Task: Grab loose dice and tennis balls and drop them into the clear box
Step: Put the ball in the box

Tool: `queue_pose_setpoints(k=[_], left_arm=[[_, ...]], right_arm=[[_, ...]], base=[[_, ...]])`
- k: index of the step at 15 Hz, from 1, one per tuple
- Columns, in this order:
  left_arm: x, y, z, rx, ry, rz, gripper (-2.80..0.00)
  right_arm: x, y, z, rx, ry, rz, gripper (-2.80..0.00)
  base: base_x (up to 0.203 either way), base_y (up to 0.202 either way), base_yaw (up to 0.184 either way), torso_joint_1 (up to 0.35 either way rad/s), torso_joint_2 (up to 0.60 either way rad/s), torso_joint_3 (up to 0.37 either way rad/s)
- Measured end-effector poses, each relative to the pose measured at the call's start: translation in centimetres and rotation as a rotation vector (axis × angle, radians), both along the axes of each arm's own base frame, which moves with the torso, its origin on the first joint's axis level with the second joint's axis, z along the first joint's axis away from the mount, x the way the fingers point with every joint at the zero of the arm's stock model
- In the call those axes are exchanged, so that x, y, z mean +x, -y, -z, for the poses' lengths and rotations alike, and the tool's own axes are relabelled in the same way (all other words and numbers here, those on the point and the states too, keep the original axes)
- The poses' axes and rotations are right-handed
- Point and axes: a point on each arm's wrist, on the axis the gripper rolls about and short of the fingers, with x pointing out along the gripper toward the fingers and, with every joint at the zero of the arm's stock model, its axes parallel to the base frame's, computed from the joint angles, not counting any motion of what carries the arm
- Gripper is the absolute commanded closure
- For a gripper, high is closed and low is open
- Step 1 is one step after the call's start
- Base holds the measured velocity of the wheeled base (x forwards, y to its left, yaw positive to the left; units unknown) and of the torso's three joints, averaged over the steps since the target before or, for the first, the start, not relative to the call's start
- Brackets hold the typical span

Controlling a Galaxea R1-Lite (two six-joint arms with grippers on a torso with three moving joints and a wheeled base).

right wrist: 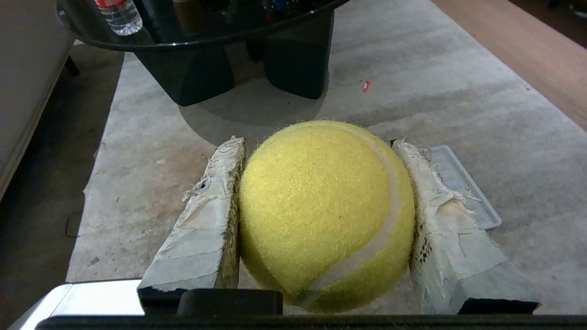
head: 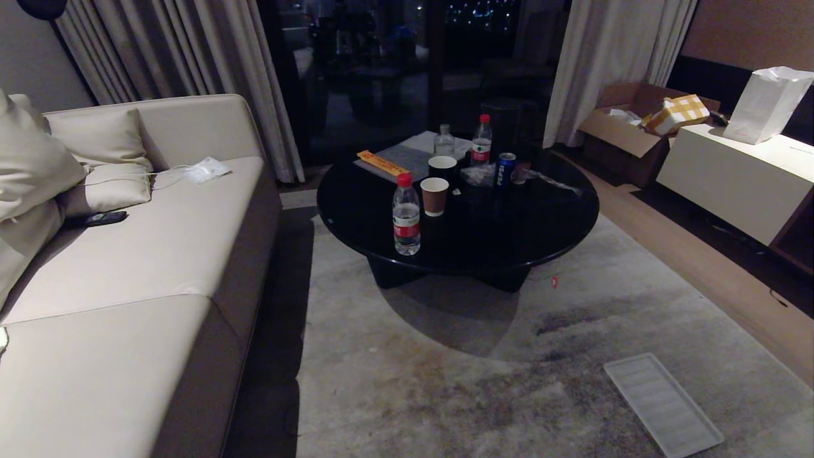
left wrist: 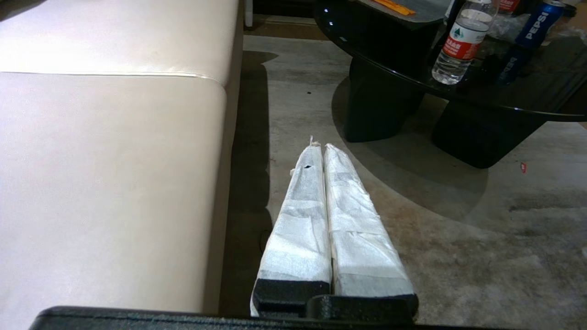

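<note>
Tennis ball (right wrist: 321, 215) between right claw (right wrist: 316, 151) fingers

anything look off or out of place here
A flat ribbed lid lies alone on the rug, with no box near it. A small red scrap sits near the table. The right end effector grips a tennis ball; its wrapped pads look frayed.

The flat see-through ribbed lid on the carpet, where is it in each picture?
Head view: the flat ribbed translucent lid lies on the grey carpet at the lower right.
Left wrist view: not in it.
Right wrist view: only a corner of the lid shows, behind the right gripper, whose fingers hold a fuzzy yellow-green tennis ball.
Shared landmark: the round black coffee table.
</note>
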Motion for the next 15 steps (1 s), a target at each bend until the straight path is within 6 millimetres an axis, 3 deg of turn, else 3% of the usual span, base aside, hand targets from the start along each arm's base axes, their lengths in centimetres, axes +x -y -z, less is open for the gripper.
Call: queue_pose_setpoints(k=[4, 15], left_arm=[[0.00, 0.00, -0.01, 0.001, 0.001, -0.001, 0.00], [0.00, 0.00, 0.02, 0.002, -0.002, 0.001, 0.00]], right_arm=[[0.00, 0.01, 0.00, 0.000, 0.000, -0.001, 0.00], [0.00, 0.00, 0.00, 0.000, 0.000, 0.000, 0.00]], base=[[-0.002, 0.000, -0.020, 0.001, 0.00, 0.001], [0.000, 0.010, -0.160, 0.003, 0.00, 0.002]])
